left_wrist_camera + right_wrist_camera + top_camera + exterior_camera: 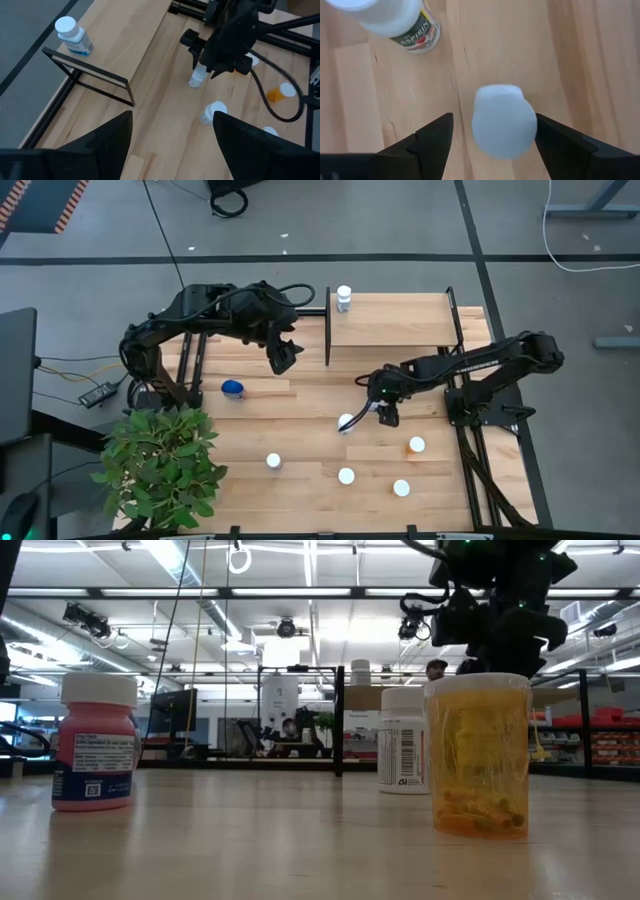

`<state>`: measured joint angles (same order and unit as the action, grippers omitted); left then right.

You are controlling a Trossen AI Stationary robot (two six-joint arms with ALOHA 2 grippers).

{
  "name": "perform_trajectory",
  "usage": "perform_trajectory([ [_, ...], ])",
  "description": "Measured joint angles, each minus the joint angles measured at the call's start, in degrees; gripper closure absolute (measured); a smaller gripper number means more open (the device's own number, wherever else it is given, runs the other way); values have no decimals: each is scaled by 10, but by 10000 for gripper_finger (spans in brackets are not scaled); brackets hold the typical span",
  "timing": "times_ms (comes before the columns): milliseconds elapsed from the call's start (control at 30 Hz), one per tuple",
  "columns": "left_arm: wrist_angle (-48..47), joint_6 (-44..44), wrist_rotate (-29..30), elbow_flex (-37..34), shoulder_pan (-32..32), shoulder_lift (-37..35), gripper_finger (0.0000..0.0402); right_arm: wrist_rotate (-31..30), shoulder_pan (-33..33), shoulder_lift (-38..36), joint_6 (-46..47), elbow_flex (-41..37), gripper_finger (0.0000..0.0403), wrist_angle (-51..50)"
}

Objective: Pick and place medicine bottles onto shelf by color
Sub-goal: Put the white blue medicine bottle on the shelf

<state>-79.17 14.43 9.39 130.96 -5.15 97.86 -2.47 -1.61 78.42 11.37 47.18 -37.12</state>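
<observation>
right gripper (pixel 362 416): hanging over the table centre, fingers spread wide, gripping nothing; same in the right wrist view (pixel 492 135).
target bottle (pixel 346 422): white cap, standing upright on the table between the right fingers, not touching either; its cap is filling the gap in the wrist view (pixel 504 120).
aspirin bottle (pixel 395 20): standing just beyond the right gripper, white cap, label readable.
left gripper (pixel 283 357): hovering well apart from the right one, beside the shelf's near-left corner, fingers spread, empty; left wrist view (pixel 172 132) is showing open space between them.
shelf (pixel 395 320): sitting ahead of both grippers, light wood with black rails.
shelf bottle (pixel 344 298): standing upright at the shelf's far-left corner, white cap, clear body with a bluish label (pixel 73 36).
blue bottle (pixel 233 389): sitting on the table behind the left gripper, toward the plant (pixel 160 465).
other bottles: four white caps standing behind the right gripper, nearest one (pixel 416 445) just behind it.
low view: pink bottle (pixel 94 745), white labelled one (pixel 403 740) and orange one (pixel 479 755) are standing upright.
</observation>
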Motion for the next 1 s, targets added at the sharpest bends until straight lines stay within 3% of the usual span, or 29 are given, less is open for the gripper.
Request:
perform_trajectory([
  [267,-2,0,0,0,0,0,120,-3,0,5,11,0,134,6],
  [700,-2,-1,0,0,0,0,120,-5,0,4,17,8,219,-3],
  [867,-2,-4,0,0,0,0,120,-5,0,4,20,62,210,-34],
  [1000,-4,-20,0,0,0,0,120,-5,6,4,19,158,211,-113],
])
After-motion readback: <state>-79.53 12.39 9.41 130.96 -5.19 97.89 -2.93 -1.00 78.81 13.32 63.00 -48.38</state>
